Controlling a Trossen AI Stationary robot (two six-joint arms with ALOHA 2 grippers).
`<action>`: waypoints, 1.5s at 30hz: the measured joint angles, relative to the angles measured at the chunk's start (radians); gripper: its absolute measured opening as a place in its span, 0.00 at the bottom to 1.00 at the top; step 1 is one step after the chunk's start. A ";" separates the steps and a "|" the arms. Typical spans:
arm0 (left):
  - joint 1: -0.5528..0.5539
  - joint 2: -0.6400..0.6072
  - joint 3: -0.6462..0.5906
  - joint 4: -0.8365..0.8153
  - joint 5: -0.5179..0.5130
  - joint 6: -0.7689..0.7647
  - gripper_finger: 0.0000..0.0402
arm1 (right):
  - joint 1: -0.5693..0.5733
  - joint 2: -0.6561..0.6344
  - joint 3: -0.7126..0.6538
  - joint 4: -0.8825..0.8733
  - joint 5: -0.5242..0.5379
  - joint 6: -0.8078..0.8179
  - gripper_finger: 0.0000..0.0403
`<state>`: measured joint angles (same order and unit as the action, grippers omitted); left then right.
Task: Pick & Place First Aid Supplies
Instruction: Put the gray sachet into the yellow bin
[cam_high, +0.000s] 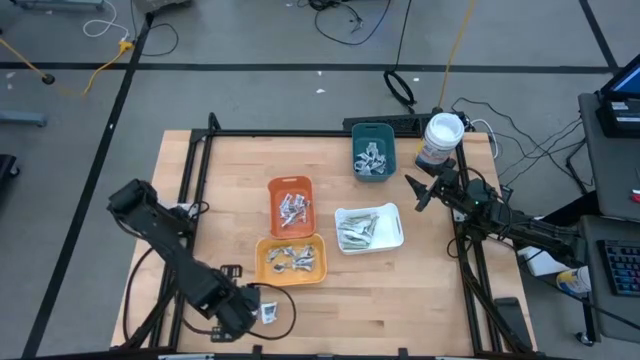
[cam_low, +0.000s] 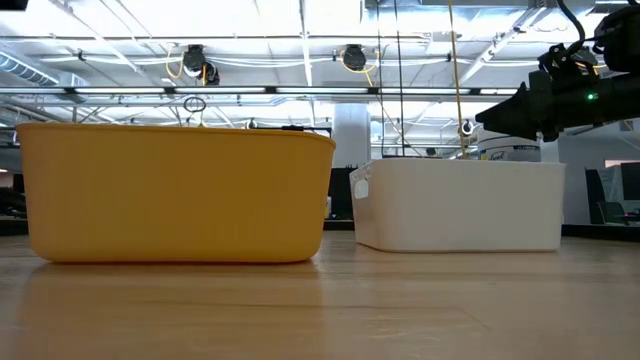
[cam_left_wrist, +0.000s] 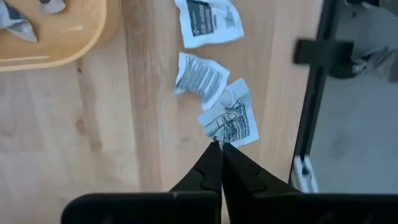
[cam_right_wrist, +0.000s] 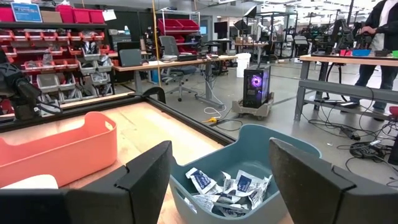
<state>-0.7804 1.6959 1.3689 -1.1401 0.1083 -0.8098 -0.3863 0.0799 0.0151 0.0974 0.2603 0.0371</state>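
I see four trays mid-table: one tray (cam_high: 291, 205) central, another tray (cam_high: 291, 261) just nearer than it, a third tray (cam_high: 369, 229) to their right, a fourth tray (cam_high: 373, 149) farther off with a tub (cam_high: 440, 141) to its right. Packets lie in all four. Three loose packets (cam_left_wrist: 212, 74) lie on the table (cam_high: 220, 210) at its near edge, by the near left corner of the nearest tray.

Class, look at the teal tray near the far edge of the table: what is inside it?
The teal tray holds a loose heap of small sachets, silvery-white with blue marks. Only the top layer shows; whatever lies beneath the heap is covered. The right end effector hovers open to the right of it.
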 joint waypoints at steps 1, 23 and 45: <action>-0.005 -0.011 0.000 -0.010 0.000 0.017 0.00 | 0.000 0.000 0.000 0.000 0.000 0.000 0.65; 0.395 -0.005 0.117 -0.232 0.023 0.345 0.00 | 0.000 0.000 0.000 0.000 0.000 0.000 0.65; 0.587 0.231 0.343 -0.246 0.014 0.483 0.00 | 0.000 0.000 0.000 0.000 0.000 0.000 0.65</action>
<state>-0.1930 1.9272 1.7117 -1.3858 0.1226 -0.3265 -0.3865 0.0797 0.0149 0.0973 0.2600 0.0368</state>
